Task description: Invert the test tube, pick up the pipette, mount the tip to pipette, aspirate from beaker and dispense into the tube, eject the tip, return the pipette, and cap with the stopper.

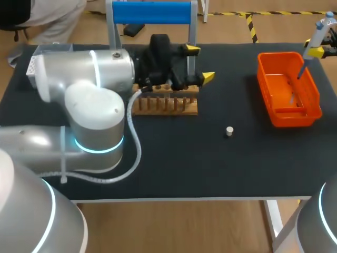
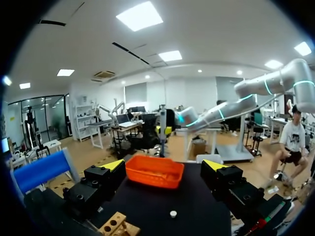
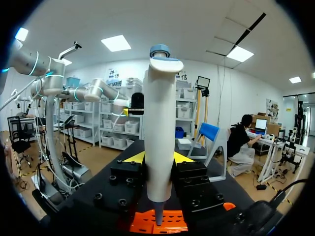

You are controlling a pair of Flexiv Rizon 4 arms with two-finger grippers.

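My right gripper (image 1: 319, 50) hangs above the far right corner, over the orange basket (image 1: 288, 89). It is shut on a white pipette (image 1: 316, 34) with a blue cap, whose narrow lower end points down into the basket. In the right wrist view the pipette (image 3: 160, 132) stands upright between the yellow-tipped fingers (image 3: 135, 157). My left gripper (image 1: 200, 64) is open and holds nothing, just behind the wooden tube rack (image 1: 166, 105). A small white stopper (image 1: 229, 130) stands on the mat between rack and basket. In the left wrist view the stopper (image 2: 173, 214) lies ahead of the open gripper (image 2: 165, 167).
A metal frame with a blue top bar (image 1: 152, 13) stands at the table's back edge, behind my left gripper. The bulky left arm (image 1: 89, 105) covers the left part of the black mat (image 1: 210, 168). The basket (image 2: 155, 171) lies beyond the stopper.
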